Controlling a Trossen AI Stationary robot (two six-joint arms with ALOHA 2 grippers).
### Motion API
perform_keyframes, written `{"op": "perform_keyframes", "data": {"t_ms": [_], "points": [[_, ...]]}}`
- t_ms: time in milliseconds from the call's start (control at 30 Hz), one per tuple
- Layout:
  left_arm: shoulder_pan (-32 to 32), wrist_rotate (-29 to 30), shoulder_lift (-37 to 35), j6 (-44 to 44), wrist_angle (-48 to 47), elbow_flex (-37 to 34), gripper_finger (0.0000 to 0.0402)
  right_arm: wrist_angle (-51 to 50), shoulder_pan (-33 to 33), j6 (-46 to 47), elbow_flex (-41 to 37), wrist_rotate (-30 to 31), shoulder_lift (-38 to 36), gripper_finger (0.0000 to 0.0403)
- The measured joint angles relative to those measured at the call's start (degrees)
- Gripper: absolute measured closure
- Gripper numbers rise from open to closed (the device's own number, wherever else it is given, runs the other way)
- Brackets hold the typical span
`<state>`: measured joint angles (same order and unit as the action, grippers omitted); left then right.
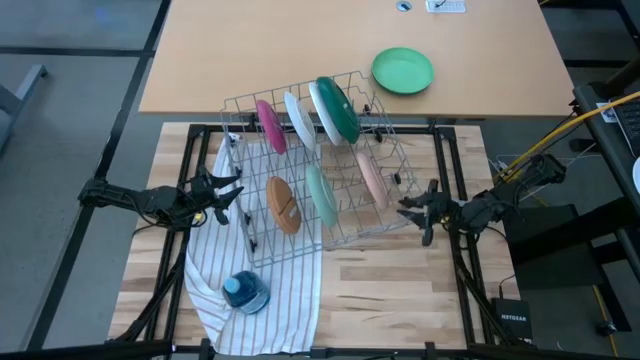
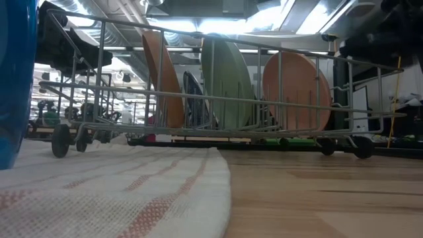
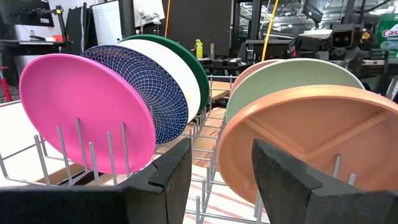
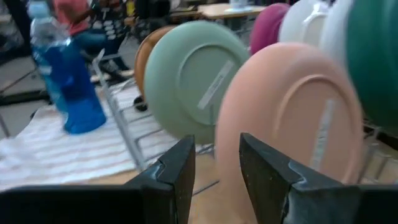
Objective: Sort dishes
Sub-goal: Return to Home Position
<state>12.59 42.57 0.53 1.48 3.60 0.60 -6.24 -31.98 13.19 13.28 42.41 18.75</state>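
Left gripper (image 1: 228,193) sat part-open and empty beside the dish rack (image 1: 350,215) — right gripper (image 1: 412,212) the same, opposite. I counted seven plates (image 1: 322,195) racked

- Black box (image 1: 513,320), on the floor by the table's right corner: white lettering, "NETGEAR".
- Green-and-white carton (image 3: 389,30), on a shelf in the room behind: a word beginning "Cas", cut off at the edge.
- White stickers on the backs of the mint plate (image 4: 186,78) and pink plate (image 4: 292,118): print too blurred to read.
- White card (image 1: 445,6) on the far desk: marks too small to read.
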Motion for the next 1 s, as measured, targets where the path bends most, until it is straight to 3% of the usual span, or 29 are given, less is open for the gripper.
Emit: {"op": "perform_keyframes", "data": {"t_ms": [367,1000], "points": [[0.0,0.0,0.0,0.0,0.0,0.0,0.0245,0.0,5.5,0.0,0.0,0.0,-7.4,0.0274],[0.0,0.0,0.0,0.0,0.0,0.0,0.0245,0.0,5.4,0.0,0.0,0.0,-15.7,0.0274]]}}
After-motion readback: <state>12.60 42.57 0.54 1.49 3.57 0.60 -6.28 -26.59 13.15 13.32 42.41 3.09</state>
